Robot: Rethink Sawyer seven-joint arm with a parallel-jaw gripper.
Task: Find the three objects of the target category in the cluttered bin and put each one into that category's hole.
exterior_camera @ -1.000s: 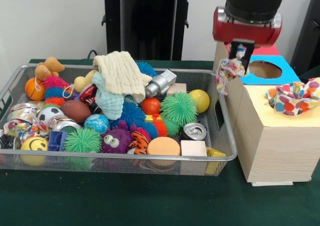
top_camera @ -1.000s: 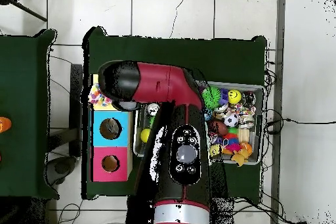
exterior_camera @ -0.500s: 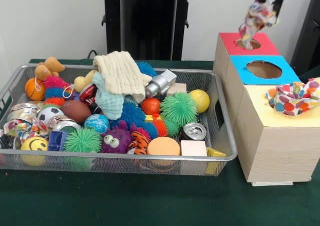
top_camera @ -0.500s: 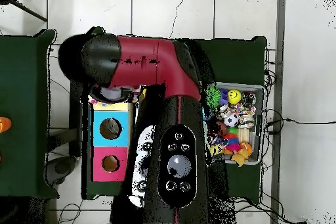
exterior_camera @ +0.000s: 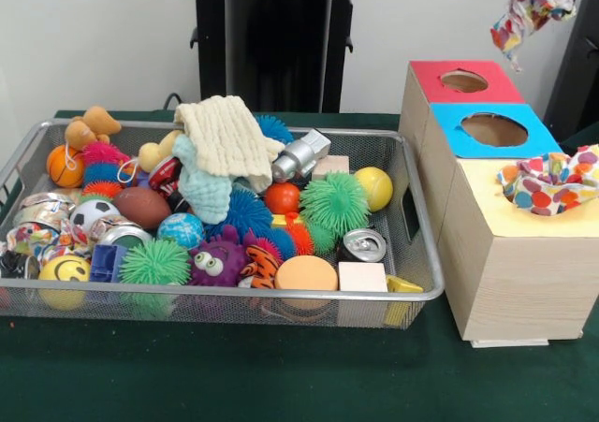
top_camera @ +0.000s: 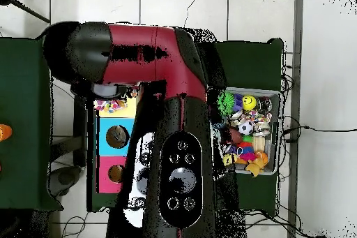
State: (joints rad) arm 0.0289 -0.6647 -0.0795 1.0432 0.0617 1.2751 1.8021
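A multicoloured spotted cloth hangs in the air at the top right of the front view, bunched at its upper end and trailing a point downward. It dangles from above, where the gripper is clamped on it, though most of the gripper lies beyond the top edge there, and in the overhead view the arm covers it. Below the hanging cloth and a little to the side stands the wooden sorting box, with a red panel and hole at the far end, then a blue panel and hole, then a yellow panel. The cloth is clear of the box, touching none of it. A second spotted cloth sits stuffed in the yellow panel's hole. Further off to the side is the wire mesh bin, heaped with balls, spiky toys, cans, blocks and a cream knitted cloth.
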